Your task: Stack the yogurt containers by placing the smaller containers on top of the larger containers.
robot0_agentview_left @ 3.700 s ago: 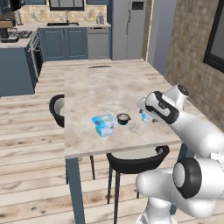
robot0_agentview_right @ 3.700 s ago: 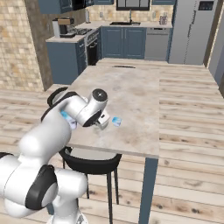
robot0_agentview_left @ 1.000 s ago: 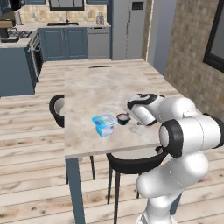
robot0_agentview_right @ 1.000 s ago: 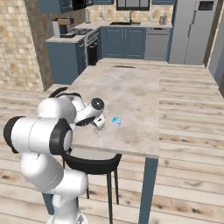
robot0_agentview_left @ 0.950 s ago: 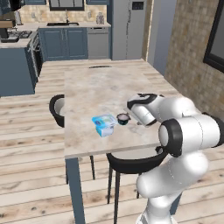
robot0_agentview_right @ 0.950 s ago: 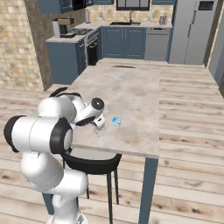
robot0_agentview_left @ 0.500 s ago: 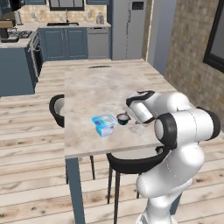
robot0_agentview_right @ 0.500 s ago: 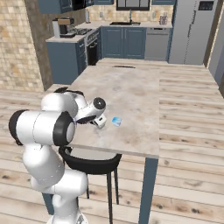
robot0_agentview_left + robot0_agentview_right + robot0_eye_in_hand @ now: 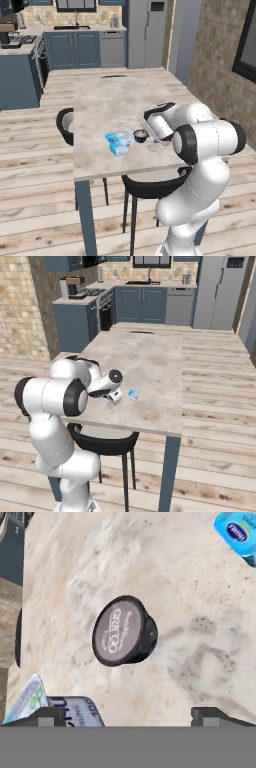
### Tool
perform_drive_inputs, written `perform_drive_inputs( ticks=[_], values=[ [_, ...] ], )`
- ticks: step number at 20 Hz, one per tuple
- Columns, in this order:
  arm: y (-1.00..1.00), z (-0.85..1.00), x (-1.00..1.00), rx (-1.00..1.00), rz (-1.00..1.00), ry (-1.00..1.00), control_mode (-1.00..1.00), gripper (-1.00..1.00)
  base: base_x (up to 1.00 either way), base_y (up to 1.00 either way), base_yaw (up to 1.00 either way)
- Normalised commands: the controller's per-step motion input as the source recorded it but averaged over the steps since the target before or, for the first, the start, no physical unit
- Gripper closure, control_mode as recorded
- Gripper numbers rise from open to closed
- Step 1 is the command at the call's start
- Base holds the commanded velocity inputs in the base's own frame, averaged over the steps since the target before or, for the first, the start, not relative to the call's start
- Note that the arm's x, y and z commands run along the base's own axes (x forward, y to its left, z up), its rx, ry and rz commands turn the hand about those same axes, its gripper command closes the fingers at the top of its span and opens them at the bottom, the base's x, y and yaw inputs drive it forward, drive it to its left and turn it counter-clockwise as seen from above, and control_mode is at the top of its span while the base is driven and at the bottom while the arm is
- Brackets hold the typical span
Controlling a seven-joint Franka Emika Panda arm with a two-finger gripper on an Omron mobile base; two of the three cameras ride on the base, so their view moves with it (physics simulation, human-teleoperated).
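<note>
I hover my gripper (image 9: 128, 714), jaws wide and empty, over the small round black yogurt cup (image 9: 124, 631) beside the flat light-blue rectangular tub (image 9: 119, 142) on the marble counter (image 9: 110, 102); next I descend and close.

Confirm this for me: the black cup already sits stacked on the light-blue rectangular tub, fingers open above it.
Not stacked. In the hand view the black cup stands on the bare table, apart from the light-blue rectangular tub at the frame's lower left. The fingers are open above the cup, as you said.
</note>
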Motion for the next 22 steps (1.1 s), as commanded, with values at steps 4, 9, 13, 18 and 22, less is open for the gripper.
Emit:
perform_drive_inputs(
  ticks=[4, 9, 13, 18, 22],
  values=[
    [0.0, -0.18, 0.15, 0.01, 0.0, 0.0, -1.0, -1.0, 0.0, 0.0, 0.0],
    [0.0, -0.17, 0.18, 0.02, 0.0, 0.0, -1.0, -1.0, 0.0, 0.0, 0.0],
    [0.0, -0.15, 0.15, 0.02, 0.0, 0.0, -1.0, -1.0, 0.0, 0.0, 0.0],
    [0.0, -0.14, 0.12, 0.01, 0.0, 0.0, -1.0, -1.0, 0.0, 0.0, 0.0],
    [0.0, -0.14, 0.12, 0.01, 0.0, 0.0, -1.0, -1.0, 0.0, 0.0, 0.0]
  ],
)
